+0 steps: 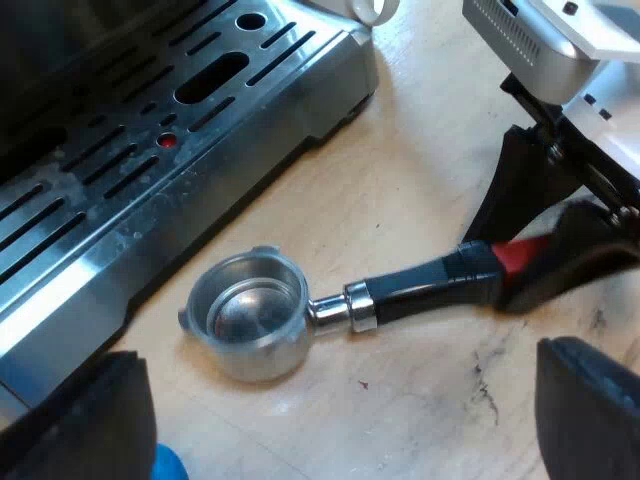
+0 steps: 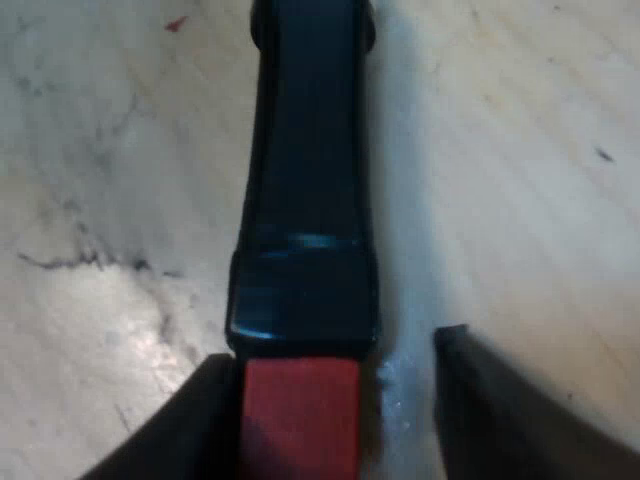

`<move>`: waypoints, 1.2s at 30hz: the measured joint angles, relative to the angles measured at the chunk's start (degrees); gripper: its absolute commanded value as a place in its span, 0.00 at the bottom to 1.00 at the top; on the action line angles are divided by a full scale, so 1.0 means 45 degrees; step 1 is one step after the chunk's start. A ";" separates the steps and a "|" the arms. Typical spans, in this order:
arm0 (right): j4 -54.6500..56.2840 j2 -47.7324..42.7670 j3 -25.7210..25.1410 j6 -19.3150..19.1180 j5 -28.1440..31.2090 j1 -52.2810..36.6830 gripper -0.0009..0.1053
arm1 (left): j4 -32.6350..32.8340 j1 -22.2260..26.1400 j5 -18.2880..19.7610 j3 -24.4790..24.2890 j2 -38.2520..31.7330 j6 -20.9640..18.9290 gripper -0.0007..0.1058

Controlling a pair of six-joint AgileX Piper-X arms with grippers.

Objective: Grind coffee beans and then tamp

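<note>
Metal holder (image 1: pixel 250 318) lies loose on the pale wooden table (image 1: pixel 420 190), just beside the front edge of the espresso machine (image 1: pixel 150 150) and its slotted drip tray. The bowl faces up and looks bare inside. Its dark handle (image 1: pixel 425 285) runs flat along the wood, away from the machine, to the red end (image 1: pixel 515 256).

My right gripper (image 2: pixel 330 400) has its arm reaching down at a slant to that red end. Its two black fingers straddle the end: one finger (image 2: pixel 205 425) lies against the side of the red part, and the other (image 2: pixel 500 400) stands off it with a strip of table showing between. The pincer is therefore spread and has not clamped the handle.

My left gripper (image 1: pixel 345 405) hangs above the table, looking down on the holder from over the bowl's side. Its fingers (image 1: pixel 100 420) are set wide apart, well clear of the holder, and grasp nothing.

Something blue (image 1: pixel 165 465) peeks out beside the left gripper's finger; too little shows to name it. A white mug (image 1: pixel 372 8) stands past the corner of the tray.
</note>
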 measured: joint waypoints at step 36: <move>0.9824 -0.4617 -0.2777 0.0480 0.0530 0.0000 0.50 | 0.0041 0.0000 0.0499 -0.0138 0.0000 0.0000 0.74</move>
